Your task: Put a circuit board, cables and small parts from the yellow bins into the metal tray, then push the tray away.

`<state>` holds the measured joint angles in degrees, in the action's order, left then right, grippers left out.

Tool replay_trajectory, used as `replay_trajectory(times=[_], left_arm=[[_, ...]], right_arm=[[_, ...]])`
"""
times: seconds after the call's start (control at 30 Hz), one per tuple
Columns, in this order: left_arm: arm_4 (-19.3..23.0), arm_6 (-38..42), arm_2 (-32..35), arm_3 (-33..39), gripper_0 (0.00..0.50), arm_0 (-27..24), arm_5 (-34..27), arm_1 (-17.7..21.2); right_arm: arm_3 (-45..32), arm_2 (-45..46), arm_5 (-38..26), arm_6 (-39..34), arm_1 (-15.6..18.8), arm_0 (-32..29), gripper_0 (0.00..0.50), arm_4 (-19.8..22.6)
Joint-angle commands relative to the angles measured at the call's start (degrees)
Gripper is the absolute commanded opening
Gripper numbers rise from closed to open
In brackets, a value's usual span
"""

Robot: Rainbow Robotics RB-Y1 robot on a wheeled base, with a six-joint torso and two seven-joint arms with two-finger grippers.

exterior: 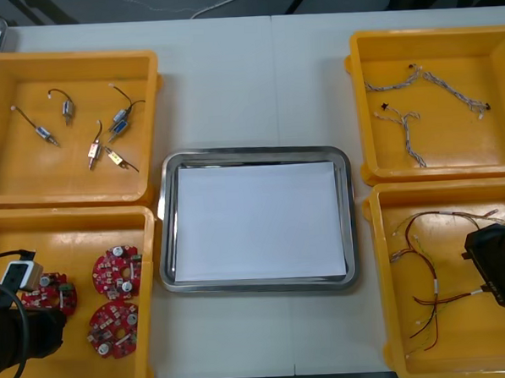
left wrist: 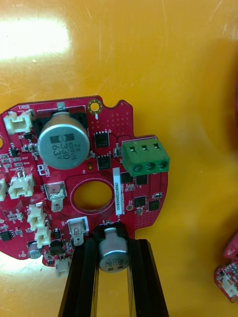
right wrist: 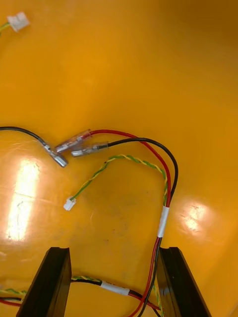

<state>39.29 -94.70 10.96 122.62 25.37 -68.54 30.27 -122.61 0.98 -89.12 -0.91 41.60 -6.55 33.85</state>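
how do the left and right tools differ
The left tool is shut on a red circuit board; the right tool stands open. The left tool is in the near left yellow bin; the right tool hangs over red and yellow cables in the near right bin. Both are low inside bins.

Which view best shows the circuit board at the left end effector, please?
The left wrist view: the circuit board lies close, its parts plain, the left end effector shut on its capacitor. The front view has it small, partly under the arm.
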Motion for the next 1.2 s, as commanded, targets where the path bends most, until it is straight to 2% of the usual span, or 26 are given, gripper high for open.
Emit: replay_trajectory(times=[0.03,0.3,0.37,0.43,0.47,0.5,0.63,0.77,0.87,1.03,1.2], left_arm=[[1.84,-2.95,-2.61,0.25,0.000,0.55,-1.07,1.38],[2.72,-3.65,-1.30,0.25,0.001,2.05,-1.07,3.22],[2.81,-3.65,-1.03,0.25,0.067,2.22,-0.98,3.57],[2.81,-3.65,-0.68,0.25,0.225,2.40,-1.07,3.66],[2.81,-3.65,-0.59,0.25,0.263,2.40,-1.07,3.66],[2.81,-3.65,-0.42,0.25,0.326,2.40,-1.07,3.66],[3.25,-3.65,0.55,0.25,0.405,2.49,-1.07,3.84],[3.86,-3.83,1.69,0.25,0.437,2.22,-1.24,4.54],[4.57,-4.18,3.54,0.95,0.463,1.08,-3.88,5.15],[6.15,-4.00,7.14,2.62,0.466,-1.82,-9.85,6.30],[7.11,-3.83,9.43,2.71,0.465,-4.46,-12.76,6.74]], right_arm=[[1.05,-1.59,2.82,-1.11,1.73,-1.80,0.500,-1.07],[1.23,-2.12,6.51,-1.11,1.73,-4.43,0.500,-2.04],[1.23,-2.12,7.04,-1.03,1.64,-4.87,0.500,-2.13],[1.23,-2.12,7.47,-0.85,1.29,-5.31,0.500,-2.48],[1.23,-2.12,7.47,-0.85,1.20,-5.40,0.500,-2.65],[1.23,-2.12,7.47,-0.85,0.93,-5.49,0.500,-2.92],[1.23,-2.12,7.47,-0.85,0.14,-5.75,0.500,-3.44],[1.23,-2.12,7.47,-0.67,-0.03,-6.02,0.500,-3.62],[1.23,-2.12,7.65,-0.67,-0.03,-6.28,0.500,-3.62],[1.23,-2.47,7.65,-0.76,-0.03,-6.37,0.500,-3.53],[1.32,-2.65,7.74,-0.59,-0.03,-6.63,0.500,-3.53]])
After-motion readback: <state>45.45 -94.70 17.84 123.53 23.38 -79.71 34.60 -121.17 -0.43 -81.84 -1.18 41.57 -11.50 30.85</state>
